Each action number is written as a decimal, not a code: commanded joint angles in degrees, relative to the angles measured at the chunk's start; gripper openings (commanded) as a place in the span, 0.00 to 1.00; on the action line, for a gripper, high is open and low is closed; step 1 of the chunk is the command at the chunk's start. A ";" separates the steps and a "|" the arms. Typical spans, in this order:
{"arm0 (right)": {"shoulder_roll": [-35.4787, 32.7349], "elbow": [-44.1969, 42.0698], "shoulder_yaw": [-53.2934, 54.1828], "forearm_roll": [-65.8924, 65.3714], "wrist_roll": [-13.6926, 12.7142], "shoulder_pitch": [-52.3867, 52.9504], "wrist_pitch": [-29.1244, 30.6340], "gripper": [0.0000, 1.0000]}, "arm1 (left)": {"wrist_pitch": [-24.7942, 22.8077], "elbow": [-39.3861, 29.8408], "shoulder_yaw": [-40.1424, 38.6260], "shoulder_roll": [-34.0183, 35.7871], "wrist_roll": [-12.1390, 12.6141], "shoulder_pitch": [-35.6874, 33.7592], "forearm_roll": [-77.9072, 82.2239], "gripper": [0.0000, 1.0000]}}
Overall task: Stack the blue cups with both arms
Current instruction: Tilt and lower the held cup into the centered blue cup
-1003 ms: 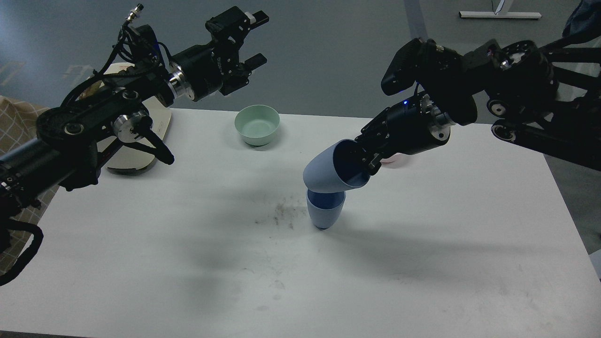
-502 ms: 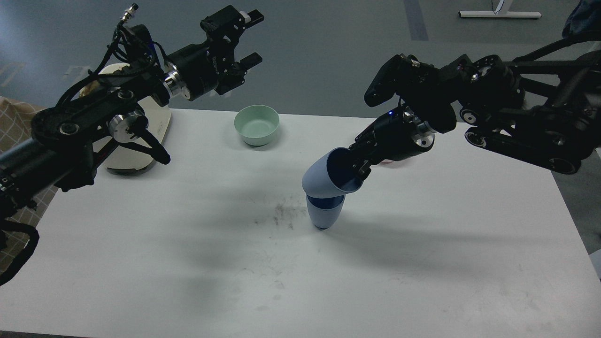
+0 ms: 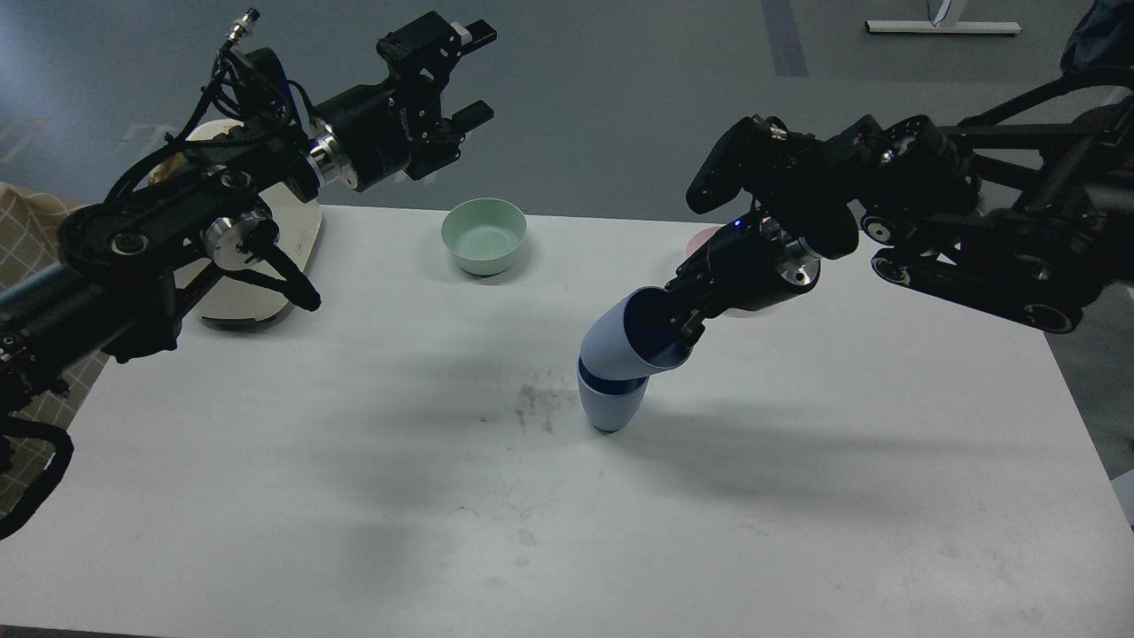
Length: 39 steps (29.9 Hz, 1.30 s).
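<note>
From the head view, a white tabletop (image 3: 354, 496) filled most of the scene, with a patch of dark smudges near its middle. One blue cup, the lower cup (image 3: 609, 408), stood upright on its narrow base close to those smudges, roughly at the tabletop's centre. The second blue cup, the upper cup (image 3: 616, 341), was tilted with its open mouth turned up and to the right, and its narrow base sat within the mouth of the lower cup, whose dark inner rim showed as a band just beneath it.

The right end effector (image 3: 687, 323) was clenched on the upper cup at its rim, on the right side, with one finger reaching into the dark interior. The right arm (image 3: 930, 221) came in from the right edge, well above the tabletop, with a small blue light showing near its wrist.

The left end effector (image 3: 474, 75) hung high over the far left part of the scene, released, its two fingers spread and nothing between them. The left arm (image 3: 177, 230) stretched in from the left edge, cables looped around it.

A pale green bowl (image 3: 484, 235) sat upright near the far edge, well apart from the cups. A sliver of a pink bowl (image 3: 702, 239) showed behind the right wrist. A cream-coloured board (image 3: 257, 301) lay partly hidden under the left arm.
</note>
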 commanded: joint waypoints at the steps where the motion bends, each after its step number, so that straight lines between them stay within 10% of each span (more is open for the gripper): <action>1: 0.00 -0.01 -0.17 -0.07 0.00 -0.11 0.00 0.00 | 0.02 0.00 0.00 0.01 0.02 0.04 0.07 0.98; 28: 0.27 -0.01 -0.53 0.02 -0.62 -0.28 0.00 0.25 | 0.02 0.00 -0.09 0.19 0.02 0.66 -0.02 0.98; 39: -3.59 0.08 1.40 1.08 -0.53 3.05 0.00 0.67 | -0.07 0.00 -0.44 0.19 0.01 0.66 0.07 0.98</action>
